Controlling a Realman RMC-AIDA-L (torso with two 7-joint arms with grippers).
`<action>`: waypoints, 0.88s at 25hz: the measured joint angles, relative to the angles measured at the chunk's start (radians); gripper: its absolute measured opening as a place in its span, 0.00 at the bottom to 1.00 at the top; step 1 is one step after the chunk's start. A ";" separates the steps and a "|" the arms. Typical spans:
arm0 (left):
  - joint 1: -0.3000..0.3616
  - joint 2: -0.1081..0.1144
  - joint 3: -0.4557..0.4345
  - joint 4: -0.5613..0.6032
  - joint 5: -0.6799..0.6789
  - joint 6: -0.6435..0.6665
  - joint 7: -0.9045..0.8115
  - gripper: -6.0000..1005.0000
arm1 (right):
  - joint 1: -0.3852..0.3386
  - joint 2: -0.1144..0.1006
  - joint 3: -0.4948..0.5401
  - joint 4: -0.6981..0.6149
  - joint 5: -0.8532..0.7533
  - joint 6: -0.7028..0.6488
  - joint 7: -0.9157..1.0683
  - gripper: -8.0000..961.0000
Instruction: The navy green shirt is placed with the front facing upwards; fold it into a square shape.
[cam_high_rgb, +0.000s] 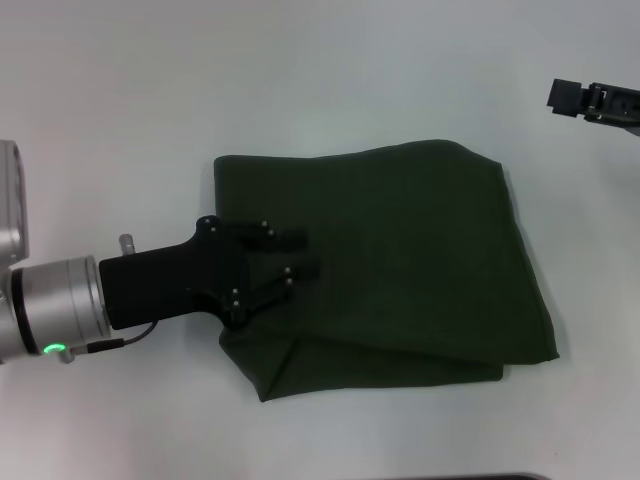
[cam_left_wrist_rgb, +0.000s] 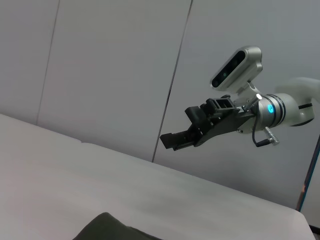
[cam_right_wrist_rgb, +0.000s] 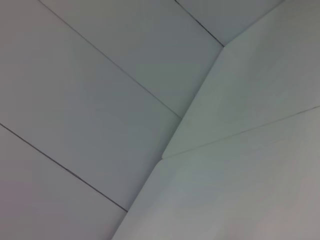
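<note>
White tabletop (cam_high_rgb: 150, 100) runs out flat on every side, with pale wall panels behind it in the wrist views. On it, at the middle, lies the shirt (cam_high_rgb: 420, 260), already folded into a thick, roughly square dark-green packet. Its far and right edges are fairly straight, while the near edge shows loose layers stepping out and a corner sagging toward the robot's left.

Over the shirt's left edge sits the left pincer (cam_high_rgb: 295, 255), fingers spread apart and holding nothing; whether the tips touch the cloth cannot be told. High off the tabletop at the far right hangs the right pincer (cam_high_rgb: 590, 100), well clear of the shirt. The left wrist view shows its fingers (cam_left_wrist_rgb: 175, 140) open with nothing between them.

The fold looks nearly done, and the step in hand seems to be closing the left pincer's fingers over the cloth. To do it well, the left pincer should close without dragging the top layer, or first press and smooth the left edge so the layers line up. The slack near corner is the spot most likely to spoil the square.

No writing, brand or label can be read; the visible cloth is plain.
</note>
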 joint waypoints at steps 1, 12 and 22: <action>0.000 0.000 0.000 -0.001 0.000 0.000 0.000 0.43 | 0.000 0.001 0.000 0.000 0.000 0.000 -0.002 0.78; -0.002 0.000 0.010 -0.004 0.001 0.001 -0.005 0.08 | 0.000 0.004 -0.002 0.000 -0.006 0.004 -0.004 0.78; -0.009 0.000 0.009 -0.004 0.001 -0.010 -0.012 0.09 | -0.004 0.002 -0.003 0.000 -0.006 0.006 -0.001 0.78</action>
